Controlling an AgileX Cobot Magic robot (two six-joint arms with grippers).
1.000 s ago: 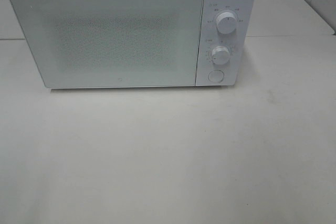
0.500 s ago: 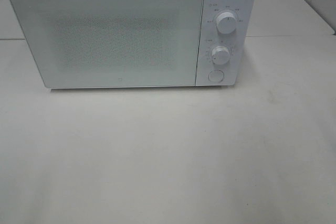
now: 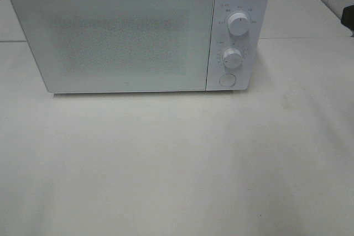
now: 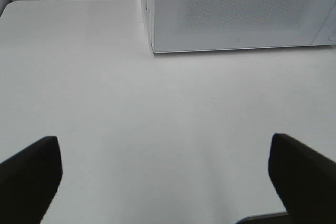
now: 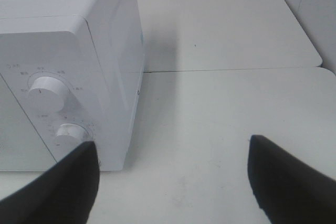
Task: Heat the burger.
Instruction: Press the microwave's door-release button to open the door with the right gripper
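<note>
white microwave (image 3: pixel 138 31) at back of white table (image 3: pixel 177 164), upright, door (image 3: pixel 110 37) shut flush w/ the body. door panel frosted w/ fine dot mesh, nothing made out thru it. control strip right of door: upper knob (image 3: pixel 239 24), lower knob (image 3: pixel 233 58) just below it, round button (image 3: pixel 227 80) at the bottom. tiny print round the knobs, too small to read.

burger: can't tell where. not seen in any view, and no way to say whether behind the shut door.

left gripper (image 4: pixel 165 177): spread wide, dark fingers (image 4: pixel 29 177) at opposite edges of the wrist view, only bare tabletop between them. nothing held, nothing touched. faces microwave's front from the door's outer corner side, well apart from it.

right gripper (image 5: pixel 173 177): also wide open and empty, bare table between fingers (image 5: pixel 289 177). sits off microwave's right end, by the control side. one finger overlaps the lower knob in the wrist view, but contact can't be told from there.

dark sliver (image 3: pixel 348 17) at right edge of high view, too little shown to name. neither gripper otherwise seen from up there.
</note>
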